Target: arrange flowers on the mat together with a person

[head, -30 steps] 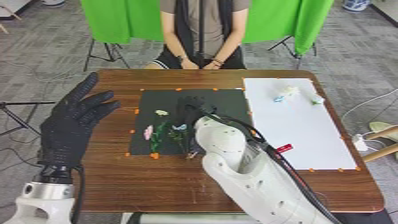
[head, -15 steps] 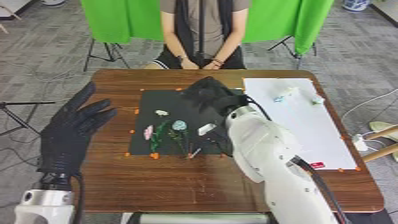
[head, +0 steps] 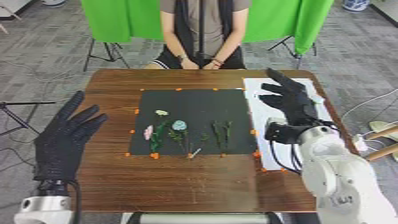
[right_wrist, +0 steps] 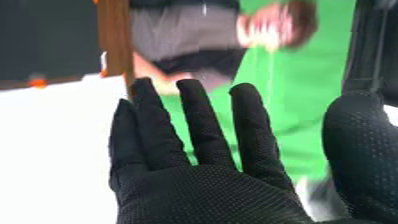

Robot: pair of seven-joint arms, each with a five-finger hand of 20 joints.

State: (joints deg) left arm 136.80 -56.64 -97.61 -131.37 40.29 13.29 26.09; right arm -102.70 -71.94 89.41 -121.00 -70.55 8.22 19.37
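At the far left of the head view, the left hand is held up by the left edge of the brown table, its fingers straight and loosely spread – nothing in its hold. The flowers lie to its right, well apart from its fingers.

Next comes the dark mat, with orange marks around its edge. On its left part lies a pink flower, just beside a green stem. A small white flower lies beyond them, a little to the right. Then there is a pale blue flower, with leaves and a stem running toward the near edge of the mat. By that edge lies a thin pale stick. Further right are a small green sprig and two green stems, side by side.

Right of the mat is the white sheet. The right hand is above it, its fingers long and straight. The right wrist view shows its thumb standing well away from the fingers – it grips nothing. The flowers on the mat are to its left, apart from its fingers. Near the sheet's right edge, just beside the hand, is a small pale flower, partly hidden.
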